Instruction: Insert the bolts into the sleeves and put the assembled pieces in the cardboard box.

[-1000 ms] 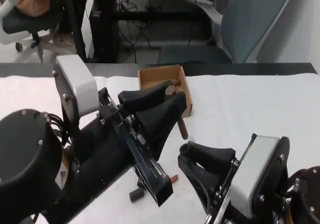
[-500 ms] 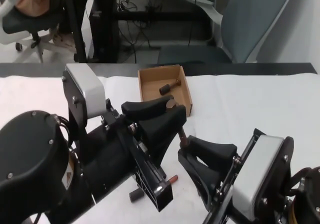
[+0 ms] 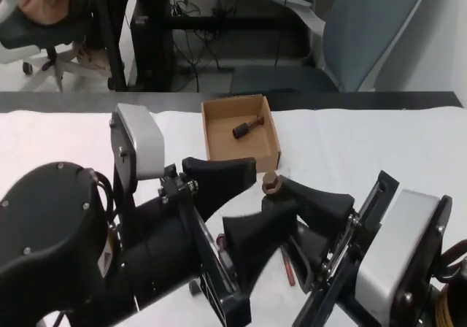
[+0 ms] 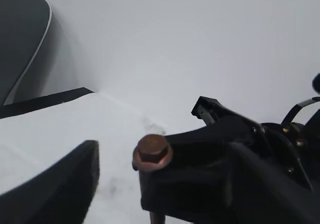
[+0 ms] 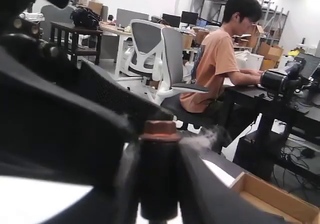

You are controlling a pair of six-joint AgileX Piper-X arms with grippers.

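My right claw (image 3: 277,193) is clenched on the bolt (image 3: 271,183), holding its coppery hex head at the middle of the high view just below the cardboard box (image 3: 266,139), while my left claw (image 3: 248,197) stands released, its two black fingers spread wide beside that bolt. The box sits in the upper middle of the frame on the white cloth (image 3: 365,144) covering the bench, with one dark piece (image 3: 247,128) lying inside, and a thin reddish rod (image 3: 287,263) lies on the cloth lower down. Along the top of the frame stand a grey office chair (image 3: 379,28) and black desk legs (image 3: 149,35).
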